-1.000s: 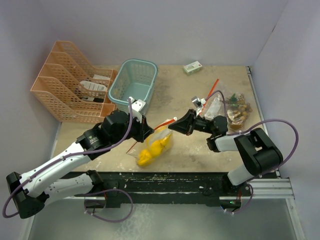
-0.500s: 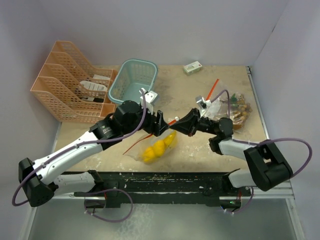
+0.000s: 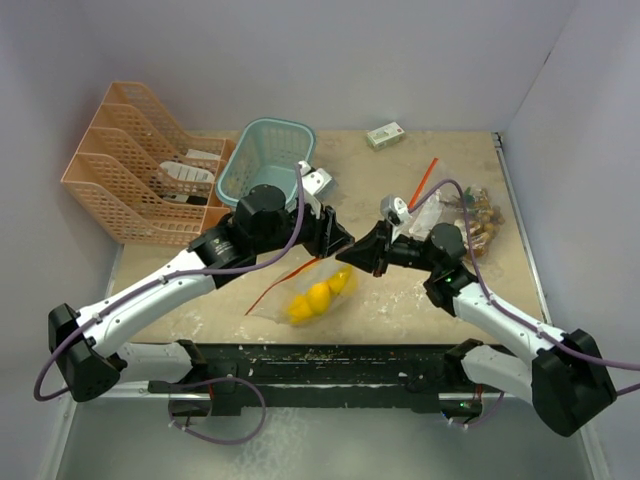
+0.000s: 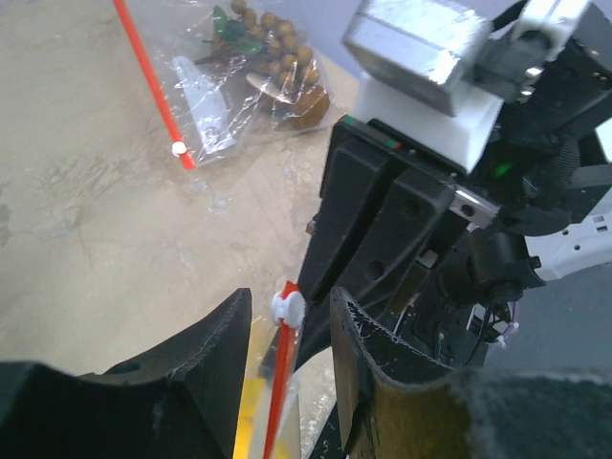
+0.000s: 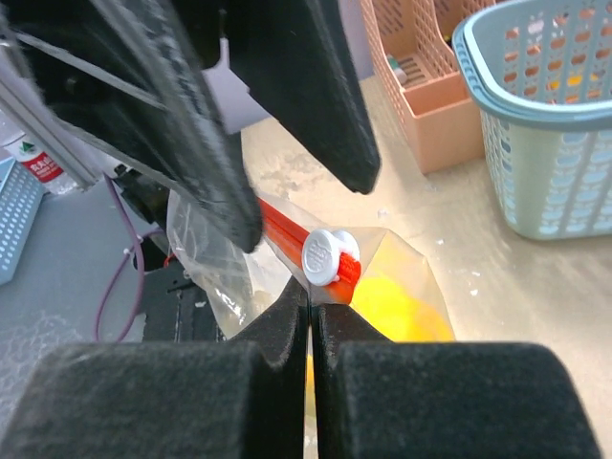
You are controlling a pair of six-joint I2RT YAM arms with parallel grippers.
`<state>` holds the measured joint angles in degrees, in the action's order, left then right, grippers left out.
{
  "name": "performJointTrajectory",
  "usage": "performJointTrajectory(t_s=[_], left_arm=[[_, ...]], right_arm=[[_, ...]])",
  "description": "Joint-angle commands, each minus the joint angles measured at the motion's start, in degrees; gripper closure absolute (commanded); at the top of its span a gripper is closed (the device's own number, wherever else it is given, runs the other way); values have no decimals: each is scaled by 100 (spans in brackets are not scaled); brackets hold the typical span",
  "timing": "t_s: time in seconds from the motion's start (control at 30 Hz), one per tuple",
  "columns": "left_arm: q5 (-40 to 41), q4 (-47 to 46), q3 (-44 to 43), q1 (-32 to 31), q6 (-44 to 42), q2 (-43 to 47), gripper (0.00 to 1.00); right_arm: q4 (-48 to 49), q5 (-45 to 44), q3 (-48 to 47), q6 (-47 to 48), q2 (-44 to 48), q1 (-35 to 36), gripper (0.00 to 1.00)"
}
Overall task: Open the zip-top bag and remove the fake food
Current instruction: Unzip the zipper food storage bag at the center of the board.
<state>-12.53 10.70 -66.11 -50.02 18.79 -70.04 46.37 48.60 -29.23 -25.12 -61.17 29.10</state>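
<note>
A clear zip-top bag with a red zip strip hangs low over the table between my two grippers. The fake food inside it is several glossy yellow fruits. My right gripper is shut on the bag's top edge, just under the white slider. My left gripper is open, its fingers standing either side of that slider with a gap showing on both sides. In the top view the left gripper and right gripper nearly meet.
A second clear bag holding a brownish grape cluster and round pieces lies at the right. A teal basket and a peach organiser stand at the back left. A small white-green box sits at the back.
My left gripper has opened, moved right along the red zip and now straddles the slider. The right gripper has turned a little while holding the bag's edge.
</note>
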Motion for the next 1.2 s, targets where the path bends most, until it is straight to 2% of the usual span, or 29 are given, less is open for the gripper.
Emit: performJointTrajectory(t_s=[0.0,0.2,0.47,0.67,0.87,1.17], left_arm=[[-459,-417,-227,-23,-127,-55,58],[-553,-400,-221,-25,-143,-132,61],[-341,-456,-123,-24,-87,-152,49],[-515,-595,-170,-25,-38,-288,48],[-702,-673,-152,-25,1,-337,56],[-746,-724,1,-23,55,-180,89]], right_arm=[[-532,-134,-247,435,96,24,100],[-642,-153,-290,438,217,25,100],[-647,-14,-268,423,470,25,100],[-610,51,-272,376,556,32,100],[-643,41,-283,363,623,34,100],[-641,-102,-285,321,586,31,100]])
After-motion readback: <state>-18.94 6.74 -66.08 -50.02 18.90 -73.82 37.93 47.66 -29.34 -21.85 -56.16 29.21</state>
